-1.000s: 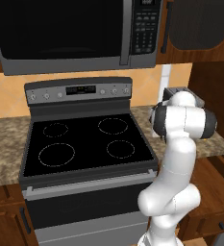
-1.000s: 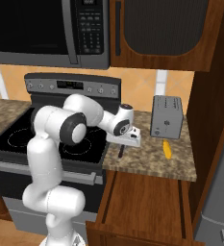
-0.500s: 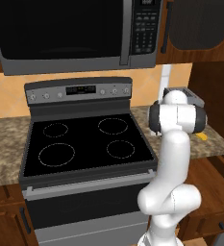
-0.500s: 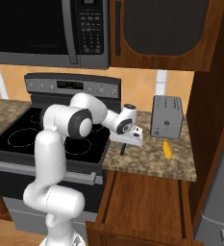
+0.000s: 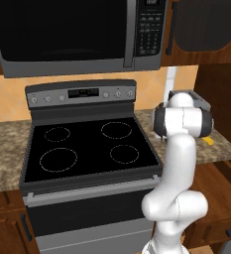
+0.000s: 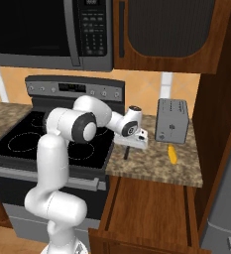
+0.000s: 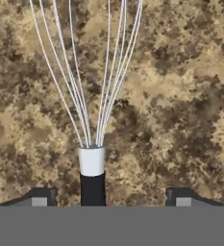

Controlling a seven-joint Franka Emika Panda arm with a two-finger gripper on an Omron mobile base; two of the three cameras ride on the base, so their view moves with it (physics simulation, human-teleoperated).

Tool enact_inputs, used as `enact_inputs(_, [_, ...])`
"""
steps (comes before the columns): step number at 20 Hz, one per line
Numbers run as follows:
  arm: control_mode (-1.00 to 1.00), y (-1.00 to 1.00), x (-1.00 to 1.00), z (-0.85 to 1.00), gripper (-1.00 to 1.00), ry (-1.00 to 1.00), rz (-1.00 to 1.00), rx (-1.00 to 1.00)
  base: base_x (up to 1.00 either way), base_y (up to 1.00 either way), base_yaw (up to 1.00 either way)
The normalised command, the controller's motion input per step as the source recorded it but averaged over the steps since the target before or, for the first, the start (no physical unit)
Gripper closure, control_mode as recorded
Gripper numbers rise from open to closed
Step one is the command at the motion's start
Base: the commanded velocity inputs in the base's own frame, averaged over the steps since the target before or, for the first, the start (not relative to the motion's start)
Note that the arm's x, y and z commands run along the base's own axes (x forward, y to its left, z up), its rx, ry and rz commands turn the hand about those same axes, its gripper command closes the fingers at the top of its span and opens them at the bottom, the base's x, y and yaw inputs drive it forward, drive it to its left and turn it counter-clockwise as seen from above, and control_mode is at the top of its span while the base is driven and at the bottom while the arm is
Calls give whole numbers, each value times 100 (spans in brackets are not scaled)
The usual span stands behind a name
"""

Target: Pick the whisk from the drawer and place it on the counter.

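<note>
In the hand view the whisk (image 7: 92, 161) points away from the hand, its silvery wires spread over the speckled counter (image 7: 180, 96). Its black handle stands between my two fingertips, nearer the left one, and touches neither. My gripper (image 7: 111, 194) is open, with the fingers (image 7: 41, 194) far apart. From the right base view the gripper (image 6: 135, 143) hovers just above the counter (image 6: 156, 166), left of the toaster, and the whisk (image 6: 126, 151) shows as a thin dark stick under it. The wooden drawer (image 6: 146, 208) stands pulled out below the counter edge.
A grey toaster (image 6: 172, 120) stands at the back of the counter with a small yellow oblong object (image 6: 172, 154) in front of it. The black stovetop (image 6: 32, 141) lies to the left under a microwave (image 6: 47, 30). A tall wooden cabinet side (image 6: 216, 124) bounds the right.
The jaws are still open, and the whisk still lies on the counter. The hand has shifted slightly along the counter, toward the toaster.
</note>
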Motion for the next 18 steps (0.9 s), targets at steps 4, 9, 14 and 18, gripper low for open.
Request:
enact_inputs(4, [-100,21,-48,60,-100,-6,0,0,0,0,0])
enact_inputs(9, [-100,59,-98,86,-100,-6,0,0,0,0,0])
enact_inputs(14, [-100,99,-92,76,-100,-1,0,-3,0,0,0])
enact_inputs(18, [-100,99,-74,100,-100,0,0,-1,0,0,0])
